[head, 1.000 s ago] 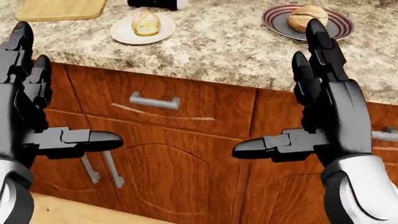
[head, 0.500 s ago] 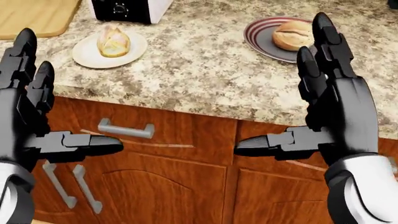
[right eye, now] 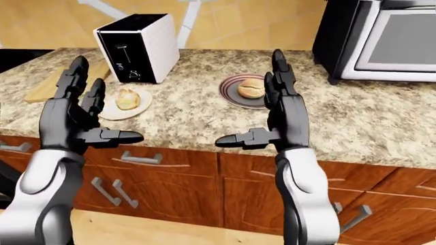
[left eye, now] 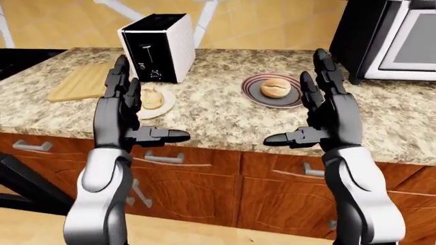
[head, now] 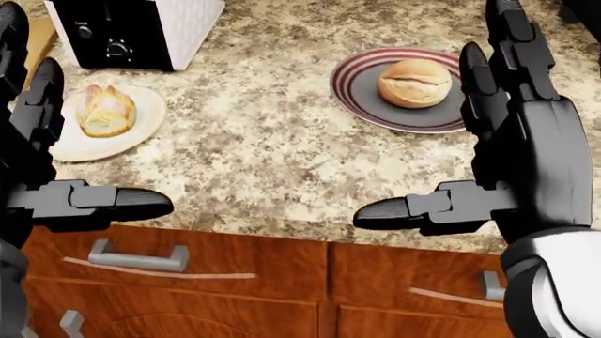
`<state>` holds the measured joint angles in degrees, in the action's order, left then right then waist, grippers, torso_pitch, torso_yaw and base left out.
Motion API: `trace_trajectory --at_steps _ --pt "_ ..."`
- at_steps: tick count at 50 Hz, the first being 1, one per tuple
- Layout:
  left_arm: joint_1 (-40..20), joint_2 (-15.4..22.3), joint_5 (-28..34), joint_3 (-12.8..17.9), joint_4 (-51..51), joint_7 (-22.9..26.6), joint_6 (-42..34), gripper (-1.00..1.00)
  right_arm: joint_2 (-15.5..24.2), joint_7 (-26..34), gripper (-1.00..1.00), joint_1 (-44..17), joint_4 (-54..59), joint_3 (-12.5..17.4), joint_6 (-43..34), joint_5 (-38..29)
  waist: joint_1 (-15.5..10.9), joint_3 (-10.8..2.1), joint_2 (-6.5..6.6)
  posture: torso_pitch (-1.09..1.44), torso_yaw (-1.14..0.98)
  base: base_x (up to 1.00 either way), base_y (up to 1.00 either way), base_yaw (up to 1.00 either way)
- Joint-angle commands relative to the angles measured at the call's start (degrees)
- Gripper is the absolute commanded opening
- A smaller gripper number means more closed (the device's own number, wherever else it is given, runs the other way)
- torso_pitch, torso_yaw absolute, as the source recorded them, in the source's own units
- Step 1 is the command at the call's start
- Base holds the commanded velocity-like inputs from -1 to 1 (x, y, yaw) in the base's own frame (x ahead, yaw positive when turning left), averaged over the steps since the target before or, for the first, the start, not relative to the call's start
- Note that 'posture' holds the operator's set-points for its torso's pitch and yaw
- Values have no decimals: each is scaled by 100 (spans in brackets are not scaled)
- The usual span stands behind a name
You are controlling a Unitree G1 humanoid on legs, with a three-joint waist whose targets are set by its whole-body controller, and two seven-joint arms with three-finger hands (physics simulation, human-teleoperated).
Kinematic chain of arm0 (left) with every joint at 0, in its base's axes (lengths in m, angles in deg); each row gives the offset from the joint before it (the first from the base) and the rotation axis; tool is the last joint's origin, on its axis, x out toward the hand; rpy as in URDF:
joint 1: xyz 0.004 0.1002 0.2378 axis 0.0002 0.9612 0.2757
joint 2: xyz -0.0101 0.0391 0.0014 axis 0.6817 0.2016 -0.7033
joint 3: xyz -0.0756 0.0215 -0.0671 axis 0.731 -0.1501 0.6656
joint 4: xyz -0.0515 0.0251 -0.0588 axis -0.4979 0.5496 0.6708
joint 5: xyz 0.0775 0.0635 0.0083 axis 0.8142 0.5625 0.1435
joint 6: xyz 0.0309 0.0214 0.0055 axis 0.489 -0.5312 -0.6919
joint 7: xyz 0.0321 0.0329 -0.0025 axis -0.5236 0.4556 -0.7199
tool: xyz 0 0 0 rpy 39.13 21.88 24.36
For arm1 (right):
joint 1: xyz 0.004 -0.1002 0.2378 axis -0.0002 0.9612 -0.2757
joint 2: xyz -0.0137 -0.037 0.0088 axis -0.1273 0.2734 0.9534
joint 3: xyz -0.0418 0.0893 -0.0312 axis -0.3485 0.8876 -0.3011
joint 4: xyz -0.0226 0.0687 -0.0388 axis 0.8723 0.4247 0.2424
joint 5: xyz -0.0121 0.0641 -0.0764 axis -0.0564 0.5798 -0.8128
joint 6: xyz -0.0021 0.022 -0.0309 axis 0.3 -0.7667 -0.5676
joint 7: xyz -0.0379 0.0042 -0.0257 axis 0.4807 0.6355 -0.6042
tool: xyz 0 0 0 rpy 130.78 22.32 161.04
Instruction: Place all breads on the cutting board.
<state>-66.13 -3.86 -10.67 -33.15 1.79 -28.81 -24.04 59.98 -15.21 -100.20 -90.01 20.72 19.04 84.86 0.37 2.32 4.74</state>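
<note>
Both hands spread, nothing held. Roll (head: pixel 414 82) at 1 o'clock should be reached by right hand (head: pixel 488 162), fingers closed round its middle.

Each forearm is a smooth, glossy white shell, rounded like a tube and ending in a dark band at the wrist. The left hand (left eye: pixel 126 120) and right hand (left eye: pixel 325 115) are matte black to dark grey, with a broad, flat-sided palm block. Every hand carries several fingers (head: pixel 512 53) built of boxy segments with visible joint seams and rounded, tapered tips. No cables, screws or markings show.
</note>
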Motion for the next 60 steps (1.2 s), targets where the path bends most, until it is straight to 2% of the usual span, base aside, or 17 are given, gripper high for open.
trace_trajectory --at_steps 1,2,4,8,9,13,19,22,24,26,31,35,36,38,42,48,60 --pt "-86 35 -7 54 -149 -37 79 100 42 41 100 -119 -116 2 112 16 70 -14 26 0 0 24 0 0" --pt "-85 43 -17 60 -160 -40 70 100 25 36 100 -123 -159 31 89 56 39 38 2 0 0 0 0 0" --pt "-138 71 -79 97 -277 -61 -61 100 54 26 100 -145 -217 30 7 47 94 -181 -146 0 0 0 0 0" --pt "-105 94 -114 121 -315 -52 -41 100 49 -9 100 -183 -375 25 -133 52 -31 -160 -470 0 0 4 0 0" --pt "-96 96 -125 129 -324 -55 -40 100 41 -9 100 -186 -398 20 -115 63 -31 -131 -390 0 0 8 0 0" --pt "-90 109 -175 151 -445 -72 -130 100 50 -19 100 -192 -541 39 -100 104 -61 -205 -491 0 0 2 0 0" --pt "-35 108 -244 178 -535 -86 -159 100 102 -40 100 -273 -542 56 -149 104 -38 -167 -562 0 0 0 0 0" --pt "-8 115 -253 203 -494 -78 -100 100 123 -37 100 -298 -504 36 -163 51 6 -142 -520 0 0 0 0 0" --pt "-11 128 -269 218 -486 -82 -94 100 137 -19 100 -345 -469 -1 -187 -13 12 -34 -361 0 0 0 0 0" --pt "-11 133 -281 224 -499 -86 -100 100 171 -5 100 -449 -472 -4 -307 -47 24 -170 -422 0 0 0 0 0" --pt "1 143 -287 230 -415 -88 -19 100 308 198 100 -672 -267 -5 -510 -219 -36 -113 -391 0 0 0 0 0" --pt "-5 153 -301 233 -424 -90 -34 100 595 369 100 -1178 -48 134 -908 -441 -46 -59 -621 0 0 0 0 0" --pt "-15 158 -310 244 -418 -91 -40 100 701 430 100 -1309 74 180 -928 -505 -124 -117 -513 0 0 0 0 0" --pt "-16 157 -312 237 -401 -97 -26 100 878 514 100 -1594 298 354 -1012 -520 -108 -184 -502 0 0 0 0 0" --pt "-88 198 -387 350 -346 -129 -42 100 1271 737 100 -2141 767 403 -1325 -688 -118 -157 -467 0 0 0 0 0" --pt "-63 220 -453 345 -333 -188 11 100 1583 1186 100 -2631 1755 94 -1267 -1392 -89 -124 -452 0 0 0 0 0" --pt "-27 237 -541 391 -165 -292 218 100 1532 1912 100 -3354 3581 -55 -519 -2689 -110 -104 -462 0 0 0 0 0"
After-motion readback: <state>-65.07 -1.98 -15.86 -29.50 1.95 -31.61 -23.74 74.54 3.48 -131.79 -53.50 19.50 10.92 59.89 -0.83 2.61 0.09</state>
